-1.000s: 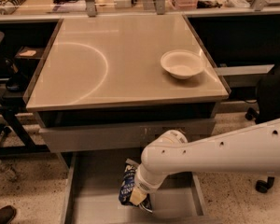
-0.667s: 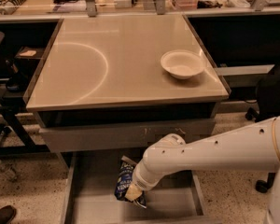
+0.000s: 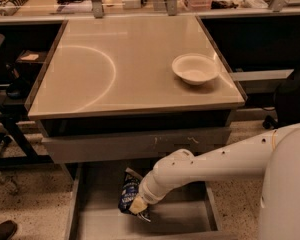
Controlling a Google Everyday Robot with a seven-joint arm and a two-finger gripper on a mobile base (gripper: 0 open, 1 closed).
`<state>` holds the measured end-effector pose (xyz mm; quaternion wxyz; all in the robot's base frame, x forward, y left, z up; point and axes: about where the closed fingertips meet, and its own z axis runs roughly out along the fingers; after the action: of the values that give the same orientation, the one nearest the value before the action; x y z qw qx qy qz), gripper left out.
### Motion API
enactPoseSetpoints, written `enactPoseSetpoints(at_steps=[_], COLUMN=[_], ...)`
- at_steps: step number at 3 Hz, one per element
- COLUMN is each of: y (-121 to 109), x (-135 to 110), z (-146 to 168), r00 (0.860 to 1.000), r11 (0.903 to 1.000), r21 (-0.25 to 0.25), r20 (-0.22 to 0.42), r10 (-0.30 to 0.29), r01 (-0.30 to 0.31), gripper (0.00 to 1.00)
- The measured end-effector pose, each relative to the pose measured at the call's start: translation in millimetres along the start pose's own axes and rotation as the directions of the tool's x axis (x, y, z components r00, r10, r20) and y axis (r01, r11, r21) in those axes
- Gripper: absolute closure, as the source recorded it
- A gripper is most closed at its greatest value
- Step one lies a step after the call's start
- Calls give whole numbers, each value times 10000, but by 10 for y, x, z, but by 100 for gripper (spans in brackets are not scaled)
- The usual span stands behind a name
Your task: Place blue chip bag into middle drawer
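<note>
Grey metal middle drawer (image 3: 92,220) stands pulled out; over its floor the blue chip bag (image 3: 127,193) is pinched in the gripper (image 3: 138,204). Directly above the drawer juts a scratched drawer front (image 3: 115,145), and higher still a tabletop (image 3: 120,59) carries a white bowl (image 3: 195,68).

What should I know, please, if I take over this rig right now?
The claw is low inside the open middle drawer, shut on the blue chip bag.
The bag stands upright at the claw, above the drawer floor; I cannot tell whether it touches.
Done: the bag is inside the drawer.
Left: release the bag and lift the claw out.
</note>
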<state>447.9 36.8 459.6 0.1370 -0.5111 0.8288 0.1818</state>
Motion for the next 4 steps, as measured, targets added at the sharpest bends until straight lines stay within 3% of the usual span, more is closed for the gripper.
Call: enactPoseSetpoints(at_steps=[2, 3, 4], y=[-58, -74, -73], x=[25, 61, 61], z=[332, 413, 413], r00=[9999, 9976, 9976], r11=[9982, 9955, 9954], r21=[-584, -662, -664], r20=[-79, -153, -155], r10=[150, 674, 680], r01=[-154, -683, -689], gripper=[100, 100, 81])
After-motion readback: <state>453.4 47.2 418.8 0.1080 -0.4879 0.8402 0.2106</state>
